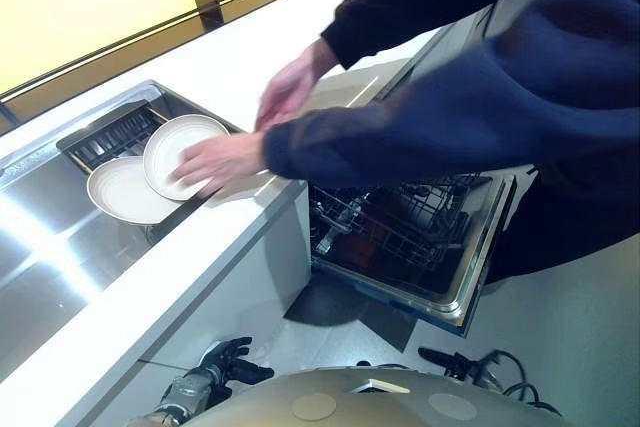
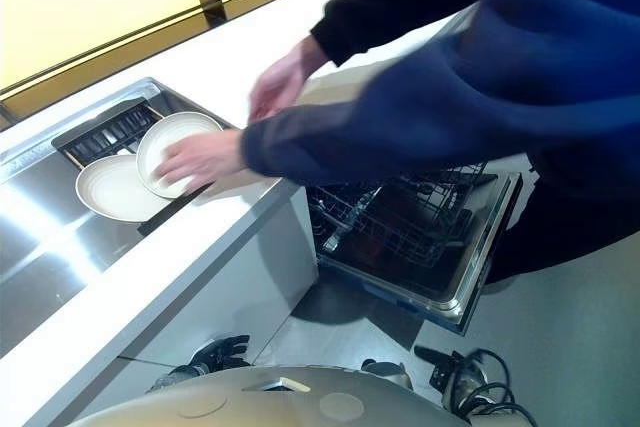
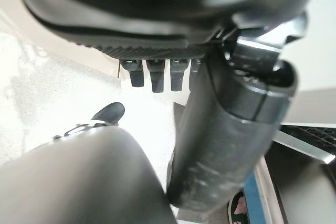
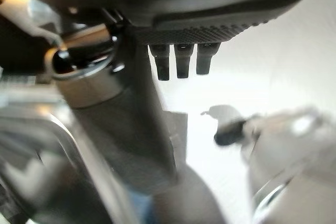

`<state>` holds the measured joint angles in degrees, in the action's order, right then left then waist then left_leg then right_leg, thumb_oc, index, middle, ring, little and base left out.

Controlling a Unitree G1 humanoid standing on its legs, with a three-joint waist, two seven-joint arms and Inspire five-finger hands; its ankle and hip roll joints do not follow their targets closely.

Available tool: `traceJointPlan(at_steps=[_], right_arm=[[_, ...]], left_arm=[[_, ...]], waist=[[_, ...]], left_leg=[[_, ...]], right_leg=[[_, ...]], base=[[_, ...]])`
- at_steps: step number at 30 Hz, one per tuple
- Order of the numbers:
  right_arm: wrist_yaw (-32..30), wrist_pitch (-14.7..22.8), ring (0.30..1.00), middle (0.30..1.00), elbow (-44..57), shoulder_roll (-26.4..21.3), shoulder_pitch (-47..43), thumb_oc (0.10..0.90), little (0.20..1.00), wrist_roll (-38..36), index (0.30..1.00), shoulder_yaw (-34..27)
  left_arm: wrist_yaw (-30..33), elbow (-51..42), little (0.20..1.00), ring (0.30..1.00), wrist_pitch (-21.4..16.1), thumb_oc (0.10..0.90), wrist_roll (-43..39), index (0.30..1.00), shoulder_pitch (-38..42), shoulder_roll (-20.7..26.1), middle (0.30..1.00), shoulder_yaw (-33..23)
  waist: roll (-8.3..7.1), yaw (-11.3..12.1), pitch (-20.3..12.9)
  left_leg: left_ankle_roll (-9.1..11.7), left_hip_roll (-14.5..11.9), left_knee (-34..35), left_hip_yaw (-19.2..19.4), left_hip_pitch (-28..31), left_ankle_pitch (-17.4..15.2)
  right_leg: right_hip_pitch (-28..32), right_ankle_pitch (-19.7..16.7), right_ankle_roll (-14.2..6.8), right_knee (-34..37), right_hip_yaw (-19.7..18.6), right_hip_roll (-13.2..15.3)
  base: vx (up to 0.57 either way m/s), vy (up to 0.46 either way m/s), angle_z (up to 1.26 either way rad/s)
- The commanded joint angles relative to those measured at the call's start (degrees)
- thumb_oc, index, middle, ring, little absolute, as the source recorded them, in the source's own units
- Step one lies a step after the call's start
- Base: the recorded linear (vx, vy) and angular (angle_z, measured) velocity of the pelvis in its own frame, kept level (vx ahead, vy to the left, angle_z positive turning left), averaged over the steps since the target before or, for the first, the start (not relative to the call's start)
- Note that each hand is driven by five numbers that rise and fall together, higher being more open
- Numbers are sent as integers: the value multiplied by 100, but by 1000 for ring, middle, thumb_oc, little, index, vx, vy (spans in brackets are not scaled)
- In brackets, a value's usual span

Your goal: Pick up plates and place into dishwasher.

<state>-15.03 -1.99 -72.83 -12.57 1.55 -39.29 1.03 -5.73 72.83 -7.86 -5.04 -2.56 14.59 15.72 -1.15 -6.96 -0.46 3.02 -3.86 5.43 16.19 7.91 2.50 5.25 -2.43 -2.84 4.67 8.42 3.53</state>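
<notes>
Two white plates lie in the steel sink (image 1: 45, 257). One plate (image 1: 122, 192) lies flat; the other plate (image 1: 172, 147) leans tilted over it. A person in a dark blue sweater bends over the counter, with one hand (image 1: 222, 161) on the tilted plate and the other hand (image 1: 290, 92) above the counter. The dishwasher (image 1: 478, 265) stands open to the right, its wire rack (image 1: 400, 227) pulled out. My left hand (image 1: 225, 362) hangs low by the cabinet, fingers (image 3: 152, 77) relaxed and holding nothing. My right hand (image 1: 445, 359) hangs low in front of the dishwasher, fingers (image 4: 178, 65) straight, also holding nothing.
The white counter (image 1: 225, 52) runs along the sink's far and near sides. A dark slotted drain tray (image 1: 115, 137) sits at the sink's back. The person's arms and body (image 1: 500, 97) span the space above the counter and the dishwasher.
</notes>
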Motion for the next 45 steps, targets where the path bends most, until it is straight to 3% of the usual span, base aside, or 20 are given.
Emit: traceJointPlan(at_steps=[1, 4, 6, 8, 10, 12, 14, 16, 22, 24, 26, 29, 30, 32, 35, 37, 38, 41, 43, 45], right_arm=[[92, 344, 900, 900, -111, -259, -456, 800, 900, -343, 900, 165], [-713, 121, 900, 900, -166, -284, -453, 800, 900, 3320, 900, 239], [301, -109, 900, 900, -66, -304, -496, 800, 900, -1062, 900, 172], [-394, -43, 900, 900, -212, -352, -542, 800, 900, 2810, 900, 502], [341, -212, 900, 900, -125, -364, -583, 800, 900, -1349, 900, 345], [-198, -166, 900, 900, -285, -393, -611, 800, 900, 2530, 900, 377], [549, -145, 900, 900, -276, -388, -580, 800, 900, -1378, 900, 118], [-435, 18, 900, 900, -265, -398, -545, 800, 900, 2439, 900, 347], [457, 114, 900, 900, -262, -380, -520, 800, 900, -1460, 900, 21], [-136, -150, 900, 900, -335, -342, -529, 800, 900, 2144, 900, -77], [404, -20, 900, 900, -90, -391, -549, 800, 900, -1630, 900, 274], [-324, -280, 900, 900, -254, -420, -538, 800, 900, 2554, 900, 119], [479, -177, 900, 900, -188, -504, -536, 800, 900, -1628, 900, 220], [-116, -583, 900, 900, -254, -502, -587, 800, 900, 2167, 900, 82], [273, -812, 900, 900, -262, -560, -668, 800, 900, -1138, 900, 97], [-23, -1004, 900, 900, -327, -602, -672, 800, 900, 2827, 900, 179], [180, -607, 900, 900, -313, -723, -740, 800, 900, -1421, 900, 435], [35, -934, 900, 900, -375, -727, -832, 800, 900, 1969, 900, 398], [647, -930, 900, 900, -390, -655, -875, 800, 900, -1991, 900, 167], [38, -1058, 900, 900, -439, -673, -866, 800, 900, 2107, 900, 380]], left_arm=[[-32, 68, 900, 900, -190, 800, -131, 900, 249, 76, 900, -169], [-38, 111, 900, 900, -212, 800, -73, 900, 261, 64, 900, -223], [-78, 45, 900, 900, -196, 800, -75, 900, 244, 113, 900, -207], [-36, 69, 900, 900, -189, 800, -152, 900, 280, 47, 900, -160], [-63, 16, 900, 900, -159, 800, -104, 900, 284, 98, 900, -121], [-38, 98, 900, 900, -208, 800, -146, 900, 307, 46, 900, -131], [-55, 78, 900, 900, -195, 800, -71, 900, 299, 100, 900, -113], [-31, 92, 900, 900, -132, 800, -180, 900, 347, 71, 900, -96], [1, 52, 900, 900, -62, 800, -169, 900, 350, 80, 900, -34], [3, 115, 900, 900, -133, 800, -213, 900, 331, 45, 900, -86], [-19, 36, 900, 900, -115, 800, -58, 900, 303, 107, 900, -67], [-22, 81, 900, 900, -199, 800, -76, 900, 266, 93, 900, -103], [-19, 21, 900, 900, -174, 800, 84, 900, 248, 130, 900, -92], [-35, 98, 900, 900, -219, 800, 49, 900, 267, 102, 900, -125], [-60, 94, 900, 900, -215, 800, 114, 900, 282, 169, 900, -46], [-89, 97, 900, 900, -185, 800, 92, 900, 302, 169, 900, -77], [-83, -22, 900, 900, -50, 800, 135, 900, 329, 199, 900, 60], [-111, -9, 900, 900, 2, 800, 88, 900, 383, 174, 900, 70], [-79, 21, 900, 900, -26, 800, 140, 900, 388, 175, 900, 85], [-117, 13, 900, 900, 70, 800, 73, 900, 461, 174, 900, 89]], waist=[[222, -69, 136], [211, -90, 146], [210, -76, 164], [220, -65, 184], [213, -44, 223], [210, -44, 227], [196, -41, 237], [207, -61, 218], [220, -66, 234], [230, -74, 233], [206, -18, 241], [197, -13, 220], [178, 39, 184], [164, 44, 189], [167, 71, 182], [146, 100, 182], [158, 153, 163], [135, 189, 130], [138, 183, 138], [116, 174, 110]], left_leg=[[-343, 342, -108, -242, -183, -359], [-328, 327, -107, -231, -165, -374], [-321, 344, -111, -274, -180, -347], [-326, 340, -121, -271, -168, -364], [-326, 347, -130, -295, -145, -345], [-320, 337, -136, -287, -127, -361], [-309, 333, -147, -272, -104, -344], [-309, 324, -145, -262, -115, -346], [-310, 321, -149, -274, -123, -327], [-298, 309, -161, -237, -119, -347], [-315, 324, -155, -279, -148, -334], [-296, 305, -148, -238, -158, -348], [-306, 302, -134, -251, -209, -323], [-285, 304, -142, -261, -187, -337], [-290, 292, -154, -306, -220, -312], [-291, 306, -148, -300, -193, -358], [-306, 311, -157, -378, -228, -350], [-304, 332, -146, -399, -241, -362], [-283, 305, -135, -364, -216, -342], [-280, 343, -118, -418, -223, -356]], right_leg=[[-239, 355, -335, -634, 398, -105], [-217, 372, -341, -626, 375, -126], [-248, 341, -345, -648, 387, -133], [-228, 374, -323, -668, 365, -137], [-206, 357, -329, -680, 400, -120], [-180, 371, -315, -676, 389, -134], [-175, 346, -320, -689, 415, -140], [-177, 368, -310, -692, 395, -137], [-191, 353, -329, -720, 446, -113], [-182, 380, -323, -723, 449, -115], [-210, 363, -327, -740, 482, -95], [-219, 369, -313, -719, 447, -106], [-270, 331, -325, -725, 481, -101], [-211, 345, -307, -662, 453, -115], [-282, 335, -302, -743, 469, -125], [-237, 356, -300, -681, 420, -125], [-270, 366, -307, -748, 418, -134], [-254, 340, -292, -650, 351, -150], [-240, 340, -298, -659, 379, -169], [-220, 323, -306, -574, 296, -180]], base=[[0, 0, 0], [0, 0, 0], [0, 0, 0], [0, 0, 0], [0, 0, 0], [0, 0, 0], [17, -10, -1], [15, -5, -1], [-1, -2, -1], [0, 0, 0], [0, 0, 0], [1, -14, 0], [15, -48, 0], [10, -19, 2], [10, -5, 2], [15, -7, 3], [0, 0, 0], [10, -1, 4], [27, -13, 7], [14, 6, 7]])
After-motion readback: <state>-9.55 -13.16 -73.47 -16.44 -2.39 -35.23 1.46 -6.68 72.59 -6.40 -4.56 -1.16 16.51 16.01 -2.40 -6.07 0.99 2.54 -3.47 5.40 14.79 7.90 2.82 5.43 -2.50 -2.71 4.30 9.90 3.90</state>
